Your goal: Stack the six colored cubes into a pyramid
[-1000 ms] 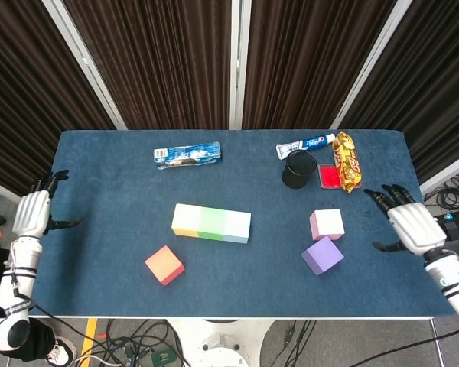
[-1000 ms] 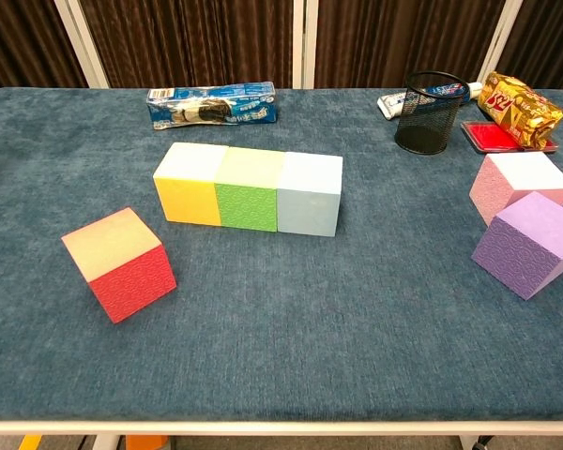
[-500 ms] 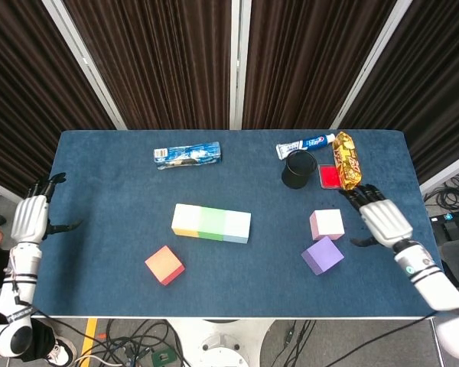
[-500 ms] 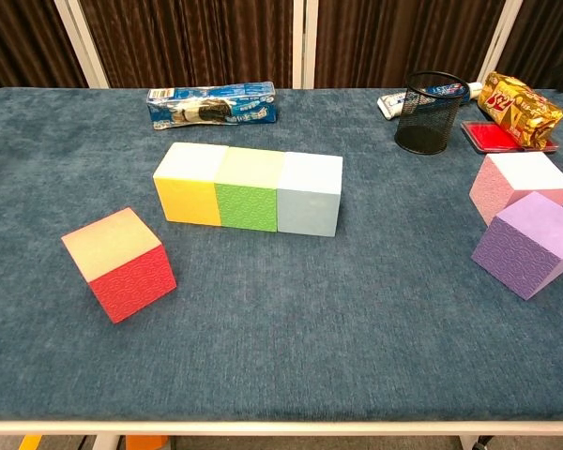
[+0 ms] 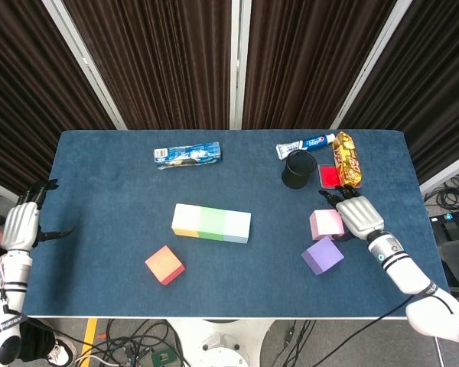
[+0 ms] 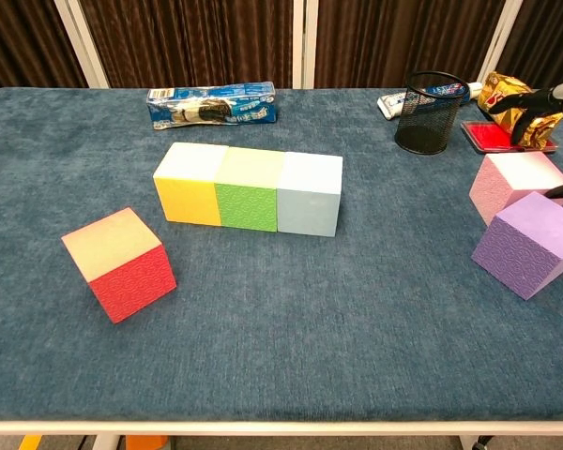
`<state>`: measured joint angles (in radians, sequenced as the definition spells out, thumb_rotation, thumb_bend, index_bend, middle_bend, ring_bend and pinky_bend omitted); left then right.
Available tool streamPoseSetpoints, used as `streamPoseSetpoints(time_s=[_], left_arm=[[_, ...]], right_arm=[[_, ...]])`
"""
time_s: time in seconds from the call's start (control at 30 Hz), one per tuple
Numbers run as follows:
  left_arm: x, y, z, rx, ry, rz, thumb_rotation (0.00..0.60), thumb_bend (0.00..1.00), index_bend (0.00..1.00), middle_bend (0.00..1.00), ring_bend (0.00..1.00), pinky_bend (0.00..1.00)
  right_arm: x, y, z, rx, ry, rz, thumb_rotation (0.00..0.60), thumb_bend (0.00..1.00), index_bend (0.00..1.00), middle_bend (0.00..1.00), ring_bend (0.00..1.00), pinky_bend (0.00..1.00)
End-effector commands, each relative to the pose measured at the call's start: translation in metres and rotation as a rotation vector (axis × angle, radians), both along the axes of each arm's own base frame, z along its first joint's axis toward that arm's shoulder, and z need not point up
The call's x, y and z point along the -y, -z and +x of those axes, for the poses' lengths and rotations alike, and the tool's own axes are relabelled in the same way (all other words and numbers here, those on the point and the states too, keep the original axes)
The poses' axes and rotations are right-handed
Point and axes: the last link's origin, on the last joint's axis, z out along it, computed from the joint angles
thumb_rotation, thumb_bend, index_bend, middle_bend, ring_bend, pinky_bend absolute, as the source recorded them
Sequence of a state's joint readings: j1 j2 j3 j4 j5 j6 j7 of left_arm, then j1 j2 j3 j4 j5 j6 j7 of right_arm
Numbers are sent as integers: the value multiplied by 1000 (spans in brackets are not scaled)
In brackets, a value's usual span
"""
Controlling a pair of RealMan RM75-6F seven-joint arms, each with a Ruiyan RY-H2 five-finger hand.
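Hovering right hand (image 5: 358, 215) spread wide beside embossed foam pink cube (image 5: 326, 224), left hand (image 5: 20, 226) spread, empty.

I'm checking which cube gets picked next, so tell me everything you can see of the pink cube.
The pink cube is a pale pink block with a lighter top and a textured, foam-like surface. It sits flat on the blue table, right of the yellow, green and blue row, near the purple cube, which is slightly nearer the front edge; whether those two touch is unclear. The right hand is open at its right side, fingers spread over its far edge; contact cannot be confirmed.
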<state>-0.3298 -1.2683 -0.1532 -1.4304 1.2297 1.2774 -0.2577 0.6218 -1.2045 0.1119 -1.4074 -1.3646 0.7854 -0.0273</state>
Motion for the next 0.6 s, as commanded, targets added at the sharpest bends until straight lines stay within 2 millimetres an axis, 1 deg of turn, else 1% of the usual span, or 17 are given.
streamPoseSetpoints(time_s=[0.03,0.2,0.27,0.33,0.47,0.53,0.57,0.6], left_arm=[[0,1,-2,3,-1,-4,600,108,117,175,35,110],[2,2,-3,12,3,-4,600,108,117,175,35,110],[3,1,-3,21,6,-1,600,108,117,175,35,110],[5,-1,-3,32,9,1,600,108,117,175,35,110],[9,-9,-3,42,18,15,600,108,117,174,35,110],[12,-12,-3,51,32,19,600,108,117,175,35,110],[14,-14,-4,47,38,21,600,108,117,175,35,112],[16,-16,-6,30,44,26,600,108,117,174,35,115]], right_arm=[[-1,2,0,-10,3,7,600,92,0,385,0,0],[-3,1,1,-11,8,-7,600,101,0,431,0,0],[-4,-4,6,6,-4,-26,600,107,0,459,8,0],[-5,-14,14,32,-22,-54,600,112,0,471,14,0],[-8,-37,44,104,-73,-95,600,115,0,495,27,0],[-6,-47,65,136,-106,-109,600,115,0,505,35,0],[-6,-50,74,147,-120,-111,600,115,0,508,38,0],[-5,-52,89,162,-138,-109,600,115,0,510,40,0]])
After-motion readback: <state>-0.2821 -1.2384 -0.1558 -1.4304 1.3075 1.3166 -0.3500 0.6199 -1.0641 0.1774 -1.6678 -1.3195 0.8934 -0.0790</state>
